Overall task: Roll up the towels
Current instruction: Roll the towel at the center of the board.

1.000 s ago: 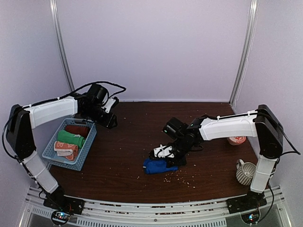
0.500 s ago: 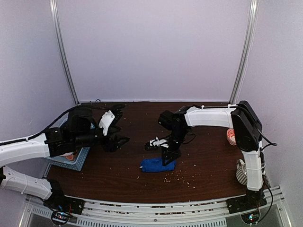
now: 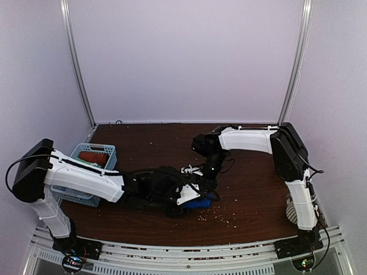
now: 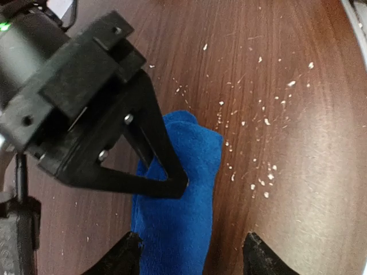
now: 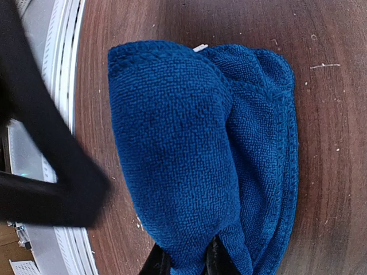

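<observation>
A royal blue towel [image 3: 202, 202] lies rolled on the dark wooden table, just in front of centre. My right gripper [image 3: 205, 184] comes down on it from behind. In the right wrist view its fingers [image 5: 218, 258] are shut on a fold at the near end of the blue towel [image 5: 183, 143]. My left gripper [image 4: 193, 255] is open low over the roll [image 4: 178, 206], one fingertip [image 4: 129, 255] on each side of it. The right gripper's black fingers [image 4: 166, 172] press the roll's top. A dark red towel [image 3: 94, 156] and a green one [image 3: 86, 164] lie in the basket.
The light blue basket [image 3: 109, 150] stands at the left edge, partly behind my left arm. A striped mug [image 3: 295, 211] sits at the right front behind the right arm. Pale crumbs [image 3: 221, 215] are scattered on the wood beside the towel.
My left arm has swung from the basket across to the centre, and its gripper now straddles the blue towel. The right arm has turned in place over the towel, still holding it.
</observation>
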